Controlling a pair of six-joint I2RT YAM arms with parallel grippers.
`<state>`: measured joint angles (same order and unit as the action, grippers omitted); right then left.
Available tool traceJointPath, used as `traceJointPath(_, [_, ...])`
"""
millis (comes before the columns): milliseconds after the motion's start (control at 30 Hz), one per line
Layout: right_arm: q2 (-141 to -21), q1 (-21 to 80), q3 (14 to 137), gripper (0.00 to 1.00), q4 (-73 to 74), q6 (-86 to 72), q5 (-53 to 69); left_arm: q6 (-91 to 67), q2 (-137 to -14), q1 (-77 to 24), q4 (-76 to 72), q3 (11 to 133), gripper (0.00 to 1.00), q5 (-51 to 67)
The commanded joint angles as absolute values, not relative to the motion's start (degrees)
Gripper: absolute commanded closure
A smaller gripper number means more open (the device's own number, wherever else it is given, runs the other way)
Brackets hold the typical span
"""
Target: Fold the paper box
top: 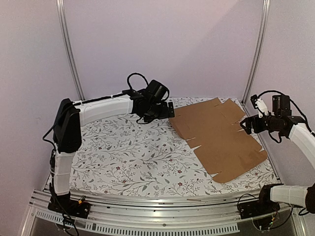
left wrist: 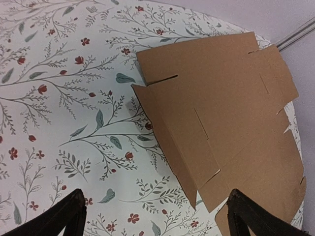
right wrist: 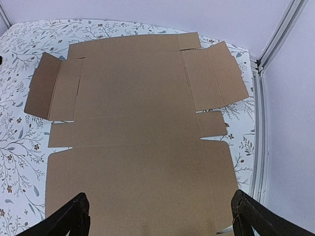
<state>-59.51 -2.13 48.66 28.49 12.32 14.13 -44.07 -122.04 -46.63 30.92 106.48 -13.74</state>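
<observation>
Both your left hand (left wrist: pixel 155 221) and right hand (right wrist: pixel 157 219) hang wide open, holding nothing. The paper box (right wrist: pixel 138 132) lies flat on the counter (left wrist: pixel 59 98), beneath the right hand and ahead-right of the left, seemingly so each can reach a flap.

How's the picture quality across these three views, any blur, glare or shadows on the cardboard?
Top external: soft even light, slightly grainy, no glare on the paper box. Left wrist: sharp, the tablecloth looks curved at its far edge. Right wrist: sharp, faint shadow across the sheet's middle.
</observation>
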Motion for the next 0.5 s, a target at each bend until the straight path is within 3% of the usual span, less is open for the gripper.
traceJointPath(0, [-56.9, -1.8, 46.4, 0.01, 27.4, 15.4, 12.1, -49.7, -128.3, -47.6, 34.8, 112.6, 0.01, -12.3])
traceJointPath(467, [-56.2, -1.8, 45.9, 0.01, 32.0, 21.3, 20.9, -56.9, -143.1, -46.5, 36.2, 126.6, 0.18, -6.6])
